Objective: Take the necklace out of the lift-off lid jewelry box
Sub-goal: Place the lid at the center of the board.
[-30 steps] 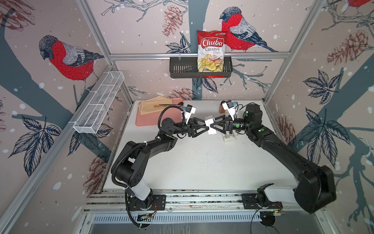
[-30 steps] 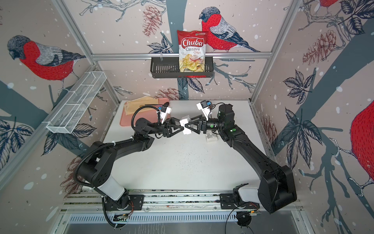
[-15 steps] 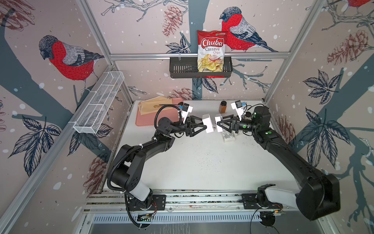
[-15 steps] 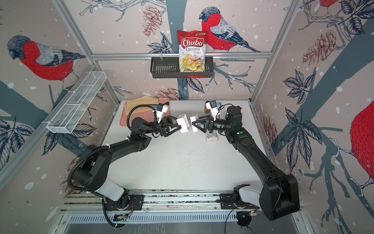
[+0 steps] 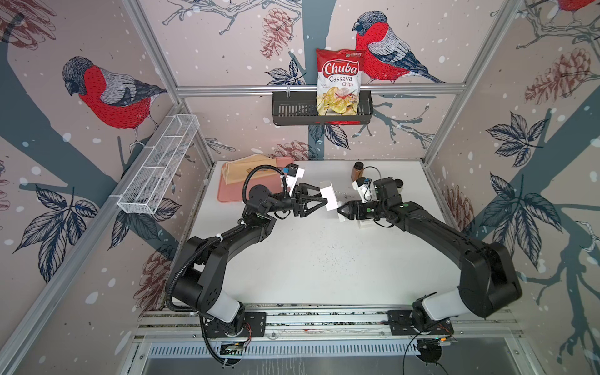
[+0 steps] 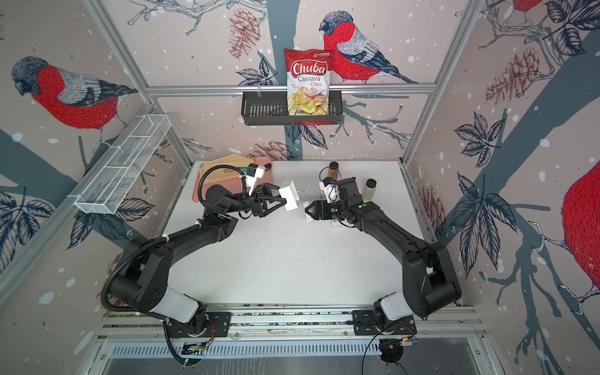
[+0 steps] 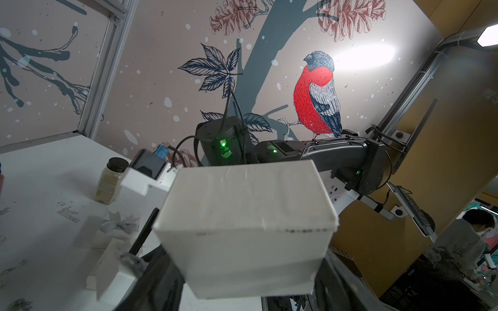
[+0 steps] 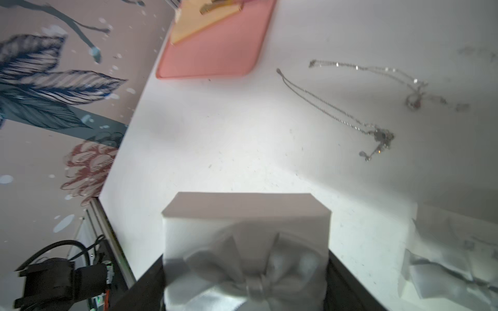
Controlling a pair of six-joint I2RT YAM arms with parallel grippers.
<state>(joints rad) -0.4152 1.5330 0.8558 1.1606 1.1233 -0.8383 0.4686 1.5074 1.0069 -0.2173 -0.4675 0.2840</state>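
1. Reaching in from the near rail, both black arms bend at the elbow and aim their wrists at each other above the white desk [image 5: 308, 259], forearms close to level.
2. The left fingers [image 5: 310, 189] are spread wide and clamped on the white rectangular cardboard jewelry box [image 5: 328, 194], which is held clear of the desk. Its inside is hidden in every view, so whether a necklace lies in it cannot be told.
3. Across a small gap, the right fingers [image 5: 347, 207] grip the white lift-off lid with a silver ribbon bow [image 8: 246, 231], fully separate from the box.
4. A second white bowed box [image 5: 365, 224] sits on the desk under the right wrist.
5. Just beyond the gap, toward the back wall, two thin silver chains lie loose on the desk, the nearer chain [image 8: 336, 113] and the farther chain [image 8: 377, 70]. In both top views they seem stretched roughly side to side. The right fingers are closer to them. Which chain, if either, is the task's necklace cannot be told.
6. Both sets of fingers are full, so one load probably has to be set down before any pinch.
7. Farther back stand a brown glass jar [image 5: 357, 170] and a pink plastic tray [image 5: 233, 194].
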